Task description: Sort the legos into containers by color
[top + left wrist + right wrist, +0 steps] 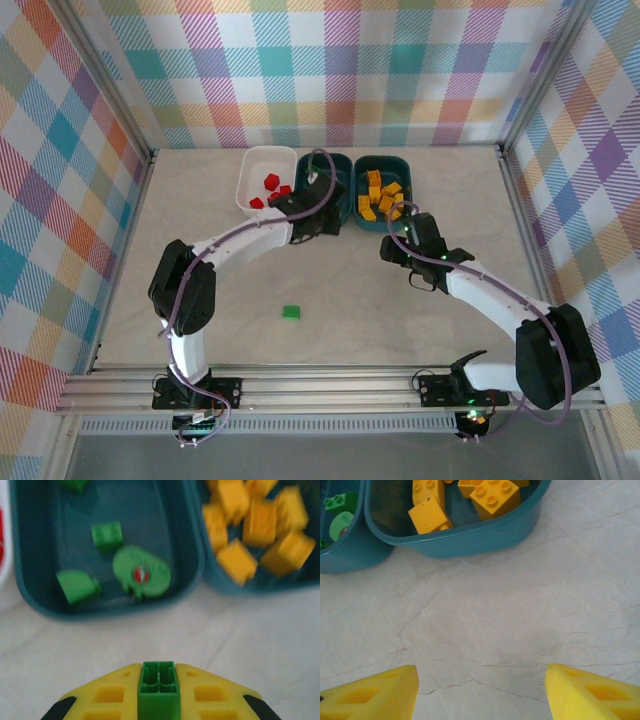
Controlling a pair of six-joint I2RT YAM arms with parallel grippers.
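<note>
The held green brick (158, 692) sits upright between the yellow fingers of the left gripper (158, 674), which is clamped on it from both sides, its hollow end facing the camera. This gripper is above the table (400, 320), just short of the near wall of the middle teal tub (105, 611). That tub contains several green bricks (107, 535) and a round green piece (142, 572) with a small red mark on it. Touching it on the right is the right teal tub (352, 185), which holds a pile of yellow-orange bricks (255, 520). On the left of the middle tub stands the white tub (248, 170), with a few red bricks (270, 182) inside. The three tubs form a row at the far side of the table. A loose green brick (290, 313) lies alone on the table, well apart from the tubs and nearer the arm bases. The right gripper (480, 690) has its fingers spread wide with nothing between them, over bare table just in front of the right teal tub.
</note>
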